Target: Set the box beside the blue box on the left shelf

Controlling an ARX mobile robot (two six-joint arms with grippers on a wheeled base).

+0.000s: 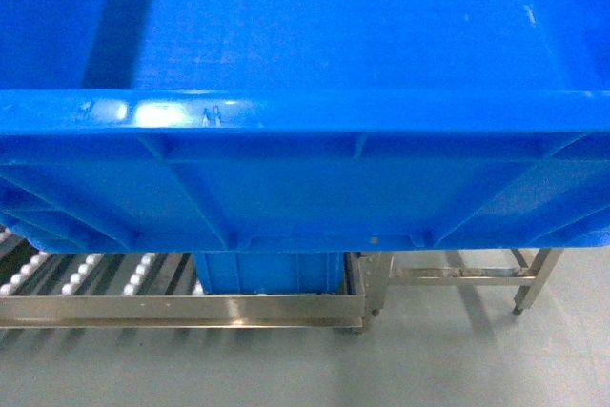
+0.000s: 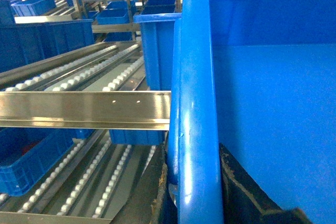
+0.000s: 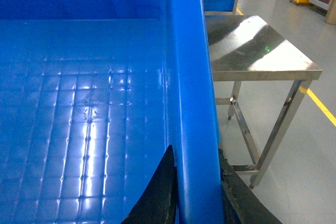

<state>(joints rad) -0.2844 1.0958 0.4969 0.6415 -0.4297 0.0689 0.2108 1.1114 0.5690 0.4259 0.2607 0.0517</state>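
No brand, label or writing could be read anywhere on the crate (image 1: pixel 315 188) or on the racks. The crate filled most of my head view, held up in front of me, its near rim running across the middle and its ribbed outer wall below it; both ends were cut off by the edges.

My left claw (image 2: pixel 197 192) was clamped on the crate's left rim: one dark finger (image 2: pixel 149 198) lay on the outside of the wall, the other on the inside, the rolled rim between them. My right claw (image 3: pixel 197 192) gripped the right rim the same way, a dark finger (image 3: pixel 160 192) inside and one outside. Neither claw showed in the head view, hidden behind the crate itself.

Under the crate's bottom edge in the head view I could make out a little of the roller shelf (image 1: pixel 86 274) at lower left, with a second blue box (image 1: pixel 267 272) standing on it, mostly hidden. The left wrist view showed more: the roller tracks running away to the left of the crate, a steel crossbar (image 2: pixel 84 109) in front, that upright blue box just beside my crate's outer wall, and further blue bins on racks behind. Whether the crate touched the box I could not tell.

Only the right wrist view showed the crate's gridded floor with a small scuff (image 3: pixel 89 106), and a steel table (image 3: pixel 257 51) to the crate's right.
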